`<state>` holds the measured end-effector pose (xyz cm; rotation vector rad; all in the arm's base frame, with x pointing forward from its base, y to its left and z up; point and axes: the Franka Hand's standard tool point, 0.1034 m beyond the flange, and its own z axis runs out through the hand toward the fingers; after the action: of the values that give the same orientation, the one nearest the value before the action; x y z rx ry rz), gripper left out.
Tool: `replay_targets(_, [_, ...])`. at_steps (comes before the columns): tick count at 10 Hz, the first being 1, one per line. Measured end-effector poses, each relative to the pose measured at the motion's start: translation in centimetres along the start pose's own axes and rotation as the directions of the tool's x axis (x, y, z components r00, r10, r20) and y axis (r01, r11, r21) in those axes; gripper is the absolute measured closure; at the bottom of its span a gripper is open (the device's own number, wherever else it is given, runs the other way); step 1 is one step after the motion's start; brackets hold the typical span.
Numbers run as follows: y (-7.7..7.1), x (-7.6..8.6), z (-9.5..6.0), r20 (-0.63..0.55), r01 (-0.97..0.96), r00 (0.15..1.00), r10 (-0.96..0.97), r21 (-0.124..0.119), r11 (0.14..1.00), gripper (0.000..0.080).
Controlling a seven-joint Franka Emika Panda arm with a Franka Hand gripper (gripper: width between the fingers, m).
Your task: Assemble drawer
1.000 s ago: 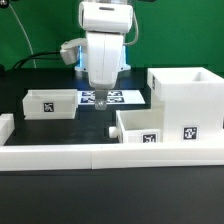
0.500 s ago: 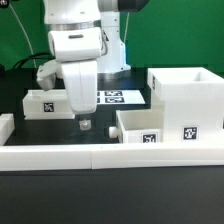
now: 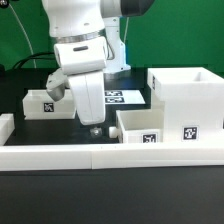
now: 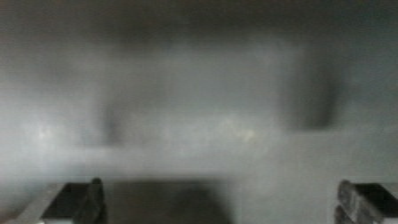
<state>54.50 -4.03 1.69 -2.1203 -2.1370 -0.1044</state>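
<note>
The tall boxy white casing (image 3: 188, 100) stands at the exterior view's right, with a tag on its front. One shallow white tray (image 3: 140, 126) lies just left of it. The other tray (image 3: 42, 101) lies at the left, partly hidden behind my arm. My gripper (image 3: 93, 127) hangs tilted over the black table between the two trays, close to the surface and touching neither. The wrist view is blurred; its fingertips (image 4: 80, 200) stand far apart at the picture's edges, and the gripper (image 4: 222, 205) is open with nothing between them.
A long low white rail (image 3: 100, 155) runs across the front, with a short white block (image 3: 5, 128) at its left end. The marker board (image 3: 125, 97) lies flat behind my gripper. A green backdrop and cables are at the back.
My gripper swung from above the marker board toward the exterior view's left, then shifted slightly right, tilted and lowered between the trays. The parts have not moved.
</note>
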Motion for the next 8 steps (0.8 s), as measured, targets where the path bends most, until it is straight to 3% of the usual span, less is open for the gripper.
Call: replay_targets(8, [0.0, 4.7, 0.7, -0.009, -0.08, 0.997, 0.08, 0.013, 0.997, 0.015])
